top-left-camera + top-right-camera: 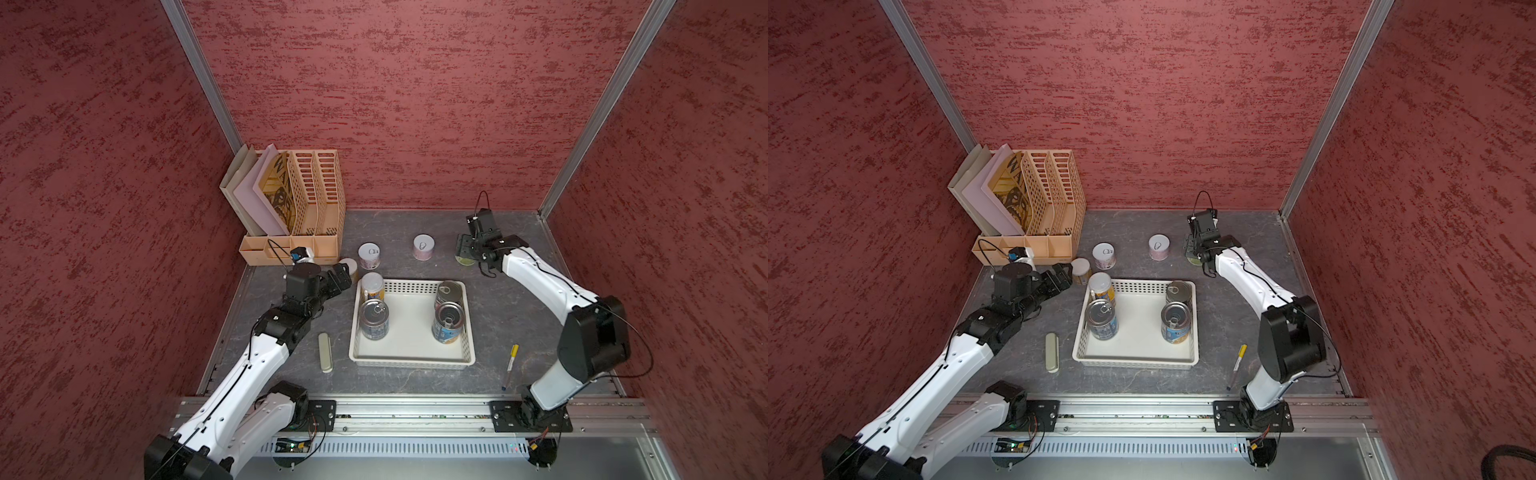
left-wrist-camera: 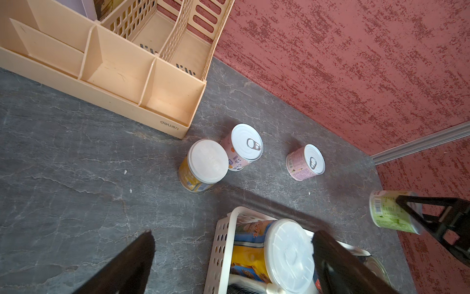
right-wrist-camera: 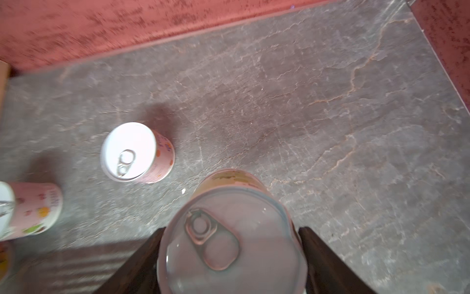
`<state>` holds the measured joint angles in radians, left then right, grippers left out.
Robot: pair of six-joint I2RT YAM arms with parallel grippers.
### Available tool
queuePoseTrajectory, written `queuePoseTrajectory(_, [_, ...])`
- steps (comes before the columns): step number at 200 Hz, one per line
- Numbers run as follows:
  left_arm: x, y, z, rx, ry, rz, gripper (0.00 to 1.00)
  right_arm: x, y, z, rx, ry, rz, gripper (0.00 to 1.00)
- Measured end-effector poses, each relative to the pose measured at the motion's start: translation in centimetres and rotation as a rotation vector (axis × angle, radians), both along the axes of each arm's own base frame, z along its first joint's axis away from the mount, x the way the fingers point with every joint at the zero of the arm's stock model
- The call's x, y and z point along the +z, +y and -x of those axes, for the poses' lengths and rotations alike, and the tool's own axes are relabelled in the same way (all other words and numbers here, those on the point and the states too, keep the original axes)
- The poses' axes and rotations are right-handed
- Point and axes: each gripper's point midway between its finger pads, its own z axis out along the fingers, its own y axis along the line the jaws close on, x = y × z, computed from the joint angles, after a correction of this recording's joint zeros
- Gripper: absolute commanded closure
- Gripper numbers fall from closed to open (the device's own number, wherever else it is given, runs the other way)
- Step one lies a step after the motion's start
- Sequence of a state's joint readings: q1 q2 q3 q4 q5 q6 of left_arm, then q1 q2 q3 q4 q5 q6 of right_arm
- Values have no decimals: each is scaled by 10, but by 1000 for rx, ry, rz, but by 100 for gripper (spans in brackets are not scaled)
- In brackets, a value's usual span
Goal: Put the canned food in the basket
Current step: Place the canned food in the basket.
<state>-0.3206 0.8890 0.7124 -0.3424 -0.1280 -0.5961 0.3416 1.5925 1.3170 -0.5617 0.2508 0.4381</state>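
The white basket (image 1: 411, 357) sits mid-table and holds several cans: a yellow-blue one with a white lid (image 1: 372, 286) and three metal-topped ones (image 1: 374, 319) (image 1: 446, 323) (image 1: 449, 291). On the table behind it stand a yellow-orange can (image 1: 350, 266) (image 2: 203, 165) and two pink white-topped tins (image 1: 370, 254) (image 1: 423, 246). My left gripper (image 1: 344, 272) (image 2: 232, 235) is open and empty, beside the yellow-orange can and over the basket's far left corner. My right gripper (image 1: 465, 249) (image 3: 229, 234) is shut on a green-labelled pull-tab can (image 2: 391, 213) at the back right. Whether that can touches the table I cannot tell.
A tan slotted file organizer (image 1: 299, 199) with folders fills the back left corner. A flat beige case (image 1: 325, 352) lies left of the basket. A yellow-capped pen (image 1: 510, 365) lies to its right. Red walls close in the table on three sides.
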Motion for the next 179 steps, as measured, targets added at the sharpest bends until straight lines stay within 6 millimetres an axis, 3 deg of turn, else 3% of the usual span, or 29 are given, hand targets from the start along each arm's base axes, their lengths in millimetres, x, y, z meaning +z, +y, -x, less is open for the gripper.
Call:
queuePoseTrajectory(47, [0, 0, 0, 0, -1, 0, 0, 45, 16, 43, 70, -100, -82, 54])
queuePoseTrajectory(88, [0, 0, 0, 0, -1, 0, 0, 78, 68, 81, 228, -179, -119, 54])
queuePoseTrajectory(125, [1, 0, 1, 0, -4, 1, 0, 83, 115, 114, 371, -197, -97, 55])
queuePoseTrajectory(179, [6, 1, 2, 0, -17, 6, 0, 76, 169, 161, 535, -202, -45, 55])
